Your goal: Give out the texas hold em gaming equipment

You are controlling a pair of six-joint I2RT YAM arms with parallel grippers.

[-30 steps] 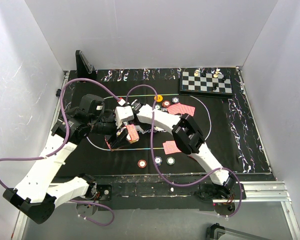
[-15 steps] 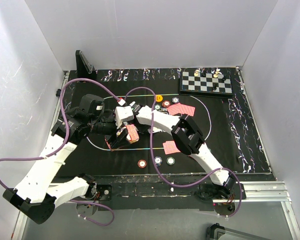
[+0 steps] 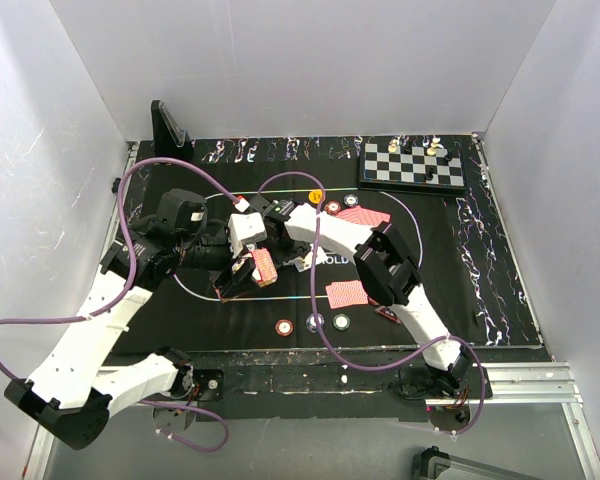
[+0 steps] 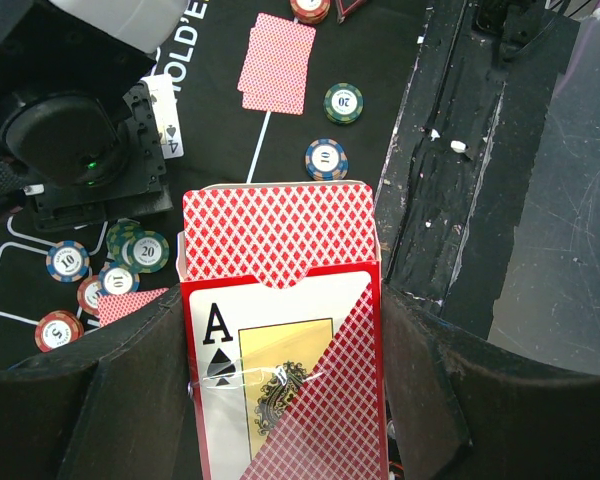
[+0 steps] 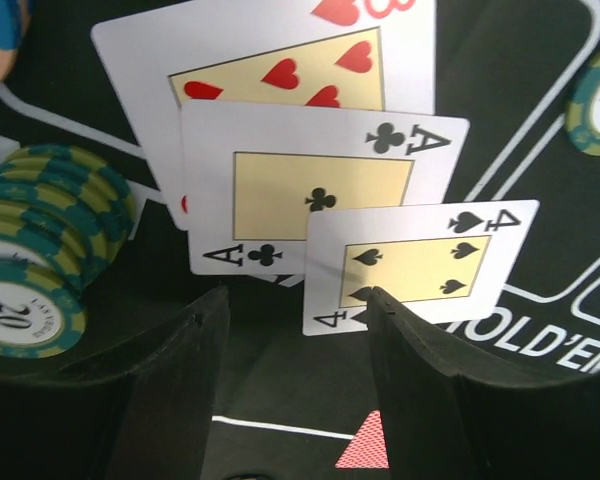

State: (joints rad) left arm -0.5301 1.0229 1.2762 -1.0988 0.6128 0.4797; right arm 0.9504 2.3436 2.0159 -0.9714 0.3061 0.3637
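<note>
My left gripper [image 4: 280, 400] is shut on a red card box [image 4: 280, 330] with an ace of spades on its front; red-backed cards [image 4: 276, 235] stick out of its open top. In the top view the box [image 3: 265, 267] hangs over the mat's left half. My right gripper [image 5: 298, 300] is open just above three overlapping face-up cards: a heart card [image 5: 280, 60], the ace of clubs [image 5: 320, 185] and the four of spades [image 5: 420, 262]. Nothing is between its fingers. From above, the right gripper [image 3: 292, 252] partly hides these cards [image 3: 303, 262].
A stack of green chips [image 5: 40, 250] stands left of the face-up cards. Red-backed card pairs [image 3: 346, 293] [image 3: 365, 218] lie on the black mat [image 3: 440, 250], with loose chips [image 3: 284, 326] [image 3: 341, 322] near its front. A chessboard [image 3: 412, 165] sits at the back right.
My right gripper has opened and let the four of spades lie on the mat. Its elbow has swung right, uncovering a small red object on the mat. The left arm has held still.
</note>
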